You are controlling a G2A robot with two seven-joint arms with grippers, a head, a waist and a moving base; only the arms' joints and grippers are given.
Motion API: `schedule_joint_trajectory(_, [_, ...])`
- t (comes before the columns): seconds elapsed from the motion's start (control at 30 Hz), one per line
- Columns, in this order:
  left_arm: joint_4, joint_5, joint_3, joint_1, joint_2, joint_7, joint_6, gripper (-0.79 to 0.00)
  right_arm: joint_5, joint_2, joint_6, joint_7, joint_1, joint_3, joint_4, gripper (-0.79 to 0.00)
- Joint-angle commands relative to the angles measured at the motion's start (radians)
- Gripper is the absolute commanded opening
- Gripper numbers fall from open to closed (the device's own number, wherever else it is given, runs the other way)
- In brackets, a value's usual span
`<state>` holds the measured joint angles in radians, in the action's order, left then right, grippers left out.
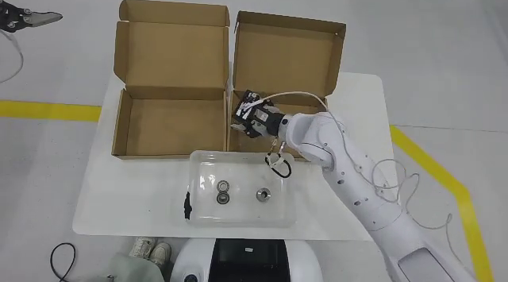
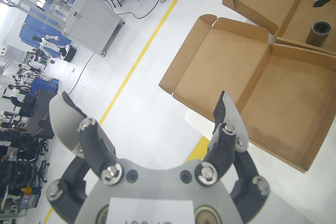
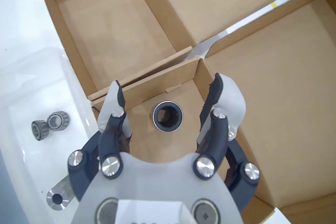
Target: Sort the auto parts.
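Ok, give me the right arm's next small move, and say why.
Probably lift the right gripper straight up out of the right box. Its fingers are open and apart from the black sleeve, which stands upright on the box floor, so that part looks delivered. Two bearings and a round metal piece lie in the clear tray.

2 brown boxes [image 1: 171,127], clear tray [image 1: 238,156], black cylinder [image 2: 318,34], white table [image 1: 127,202]

Top view: overhead, looking down on whole table [image 1: 357,123], far. Left wrist view: off table's edge, angled across left box [image 2: 283,104] toward right box [image 2: 299,17]. Right wrist view: close, down into right box (black sleeve [image 3: 168,116] shared by both wrist views).
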<state>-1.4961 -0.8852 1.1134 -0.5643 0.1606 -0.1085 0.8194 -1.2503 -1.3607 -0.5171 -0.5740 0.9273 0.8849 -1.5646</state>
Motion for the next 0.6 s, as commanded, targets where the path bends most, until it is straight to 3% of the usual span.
schedule_joint_trajectory(0.0, [0.000, 0.000, 0.000, 0.000, 0.000, 0.000, 0.000, 0.000, -0.008, 0.008, -0.032, -0.014, 0.024, 0.011, -0.057, -0.163])
schedule_joint_trajectory(0.23, [0.000, 0.000, 0.000, 0.000, 0.000, 0.000, 0.000, 0.000, -0.022, 0.034, -0.145, -0.055, 0.115, 0.033, -0.213, -0.148])
schedule_joint_trajectory(0.33, [0.000, 0.000, 0.000, 0.000, 0.000, 0.000, 0.000, 0.000, -0.047, 0.045, -0.202, -0.082, 0.152, 0.024, -0.265, -0.092])
schedule_joint_trajectory(0.57, [0.000, 0.000, 0.000, 0.000, 0.000, 0.000, 0.000, 0.000, -0.040, 0.068, -0.262, -0.135, 0.244, 0.030, -0.334, -0.126])
